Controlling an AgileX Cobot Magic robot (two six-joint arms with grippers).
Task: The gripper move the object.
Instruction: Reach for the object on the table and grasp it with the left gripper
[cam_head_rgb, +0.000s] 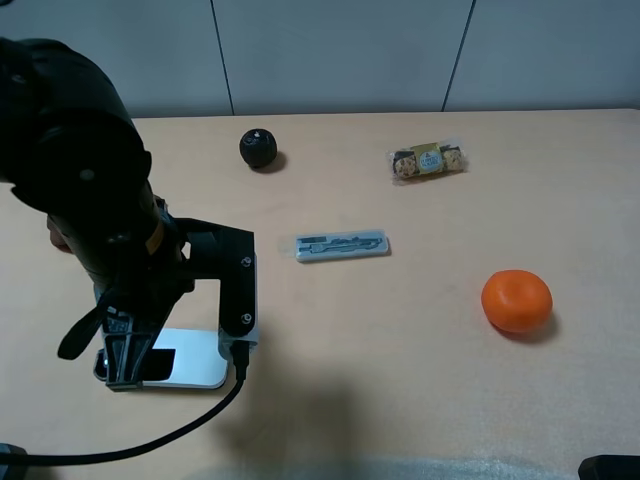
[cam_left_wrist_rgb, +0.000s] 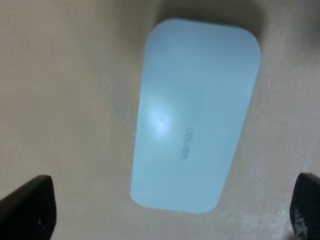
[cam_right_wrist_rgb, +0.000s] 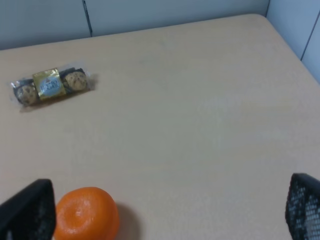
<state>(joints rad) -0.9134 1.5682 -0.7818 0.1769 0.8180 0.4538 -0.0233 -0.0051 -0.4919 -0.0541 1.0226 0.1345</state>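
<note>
The object, a flat white glossy case (cam_head_rgb: 195, 360), lies on the tan table near the front left. It fills the middle of the left wrist view (cam_left_wrist_rgb: 195, 115). My left gripper (cam_head_rgb: 128, 368) hangs over the middle of the case, open. In its wrist view the gripper (cam_left_wrist_rgb: 167, 217) has one black fingertip (cam_left_wrist_rgb: 30, 207) on each side of the case, well apart from it. My right gripper (cam_right_wrist_rgb: 165, 215) is open and empty above the table, near the orange (cam_right_wrist_rgb: 86, 214). Only a dark sliver of the right arm (cam_head_rgb: 610, 467) shows at the front right edge.
A slim translucent pen case (cam_head_rgb: 342, 245) lies mid-table. An orange (cam_head_rgb: 516, 300) sits to the right. A black ball (cam_head_rgb: 258, 148) and a packet of chocolates (cam_head_rgb: 428, 161) lie near the back wall; the packet also shows in the right wrist view (cam_right_wrist_rgb: 50, 86).
</note>
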